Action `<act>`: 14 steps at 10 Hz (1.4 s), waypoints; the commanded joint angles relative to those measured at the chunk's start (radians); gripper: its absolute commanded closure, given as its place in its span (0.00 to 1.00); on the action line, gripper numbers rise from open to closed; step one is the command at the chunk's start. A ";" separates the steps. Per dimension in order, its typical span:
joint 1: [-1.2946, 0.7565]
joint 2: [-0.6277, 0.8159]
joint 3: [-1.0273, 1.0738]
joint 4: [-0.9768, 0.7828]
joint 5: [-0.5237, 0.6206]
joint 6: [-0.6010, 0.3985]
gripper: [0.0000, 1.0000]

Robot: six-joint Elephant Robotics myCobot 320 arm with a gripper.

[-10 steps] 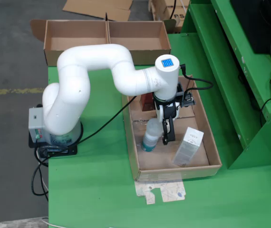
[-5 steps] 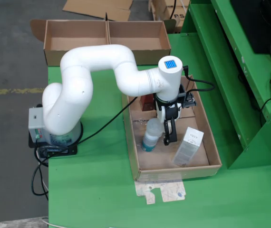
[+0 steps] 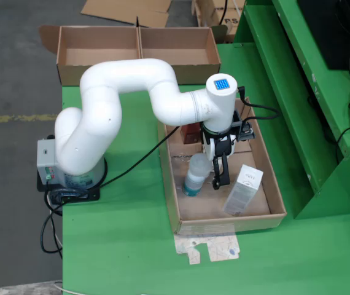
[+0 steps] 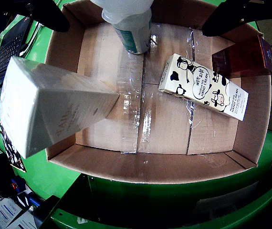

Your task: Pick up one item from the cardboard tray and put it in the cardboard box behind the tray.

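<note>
Spread wide, the gripper's (image 3: pixel 217 179) fingers (image 4: pixel 231 14) hang empty inside the cardboard tray (image 3: pixel 277 198), just beside the upright white bottle (image 3: pixel 194 174). A white carton (image 3: pixel 244 189) stands near them and a cow-print hand cream box (image 4: pixel 204 87) lies flat. Farther back sits the cardboard box (image 3: pixel 137 43).

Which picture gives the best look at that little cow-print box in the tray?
The gripper-mounted view: the cow-print hand cream box lies flat on the tray floor, unobstructed, its label readable. In the fixed overhead view the arm covers that spot, so I cannot see it there.
</note>
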 commanded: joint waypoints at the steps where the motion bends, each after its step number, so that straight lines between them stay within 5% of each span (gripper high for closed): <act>1: -0.010 0.005 0.059 0.002 0.009 -0.004 0.00; 14: -0.010 -0.023 0.109 -0.017 0.011 -0.002 0.00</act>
